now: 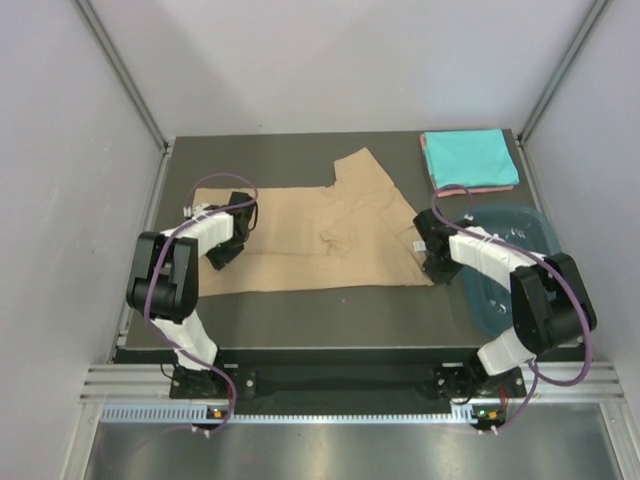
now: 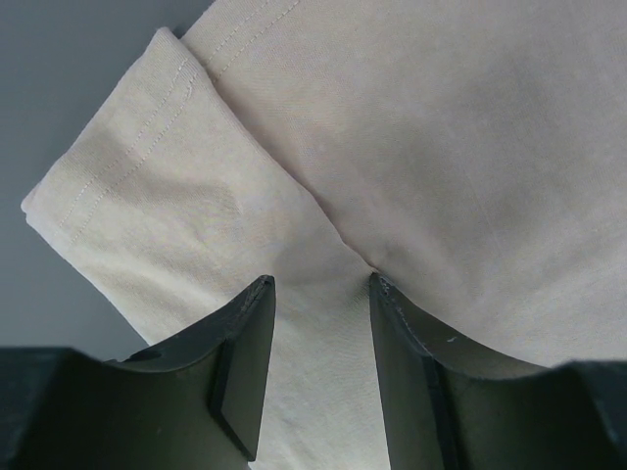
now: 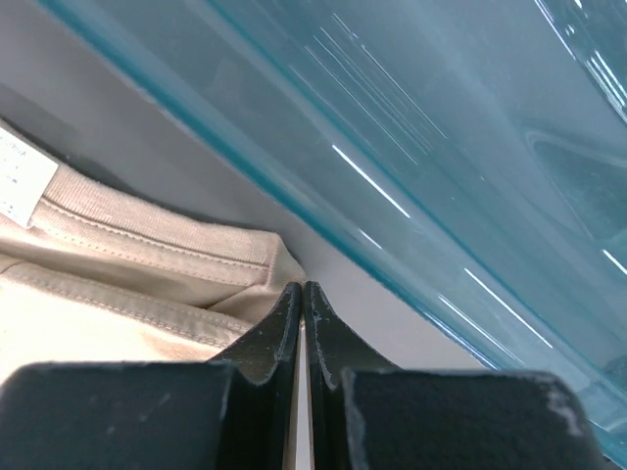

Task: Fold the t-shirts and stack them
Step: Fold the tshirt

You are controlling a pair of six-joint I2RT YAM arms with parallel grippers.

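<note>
Tan t-shirt [image 1: 320,235] lies spread flat mid-table [image 1: 300,310], front side down or up, can't tell. 1 sleeve sticks out toward far edge.

L gripper [image 1: 224,254] sits over shirt's left part. Wrist view: jaws spread apart, L gripper [image 2: 321,294] above the edge of a fold in the body, near the bottom hem. Cloth shows betw. the fingers [image 2: 245,362]; nothing nipped.

R gripper [image 1: 432,262] at shirt's right edge, just beside teal tub [image 1: 530,225]. Wrist view: R gripper [image 3: 302,290] jaws pressed together, tips at the hemmed edge of tan cloth, tub wall [image 3: 411,127] close behind. Can't tell if any cloth is caught. White tag [image 3: 20,176] on the hem nearby.

Far right corner: turquoise t-shirt [image 1: 470,157] folded, on top of salmon-pink t-shirt [image 1: 490,189], only pink edge showing.
</note>
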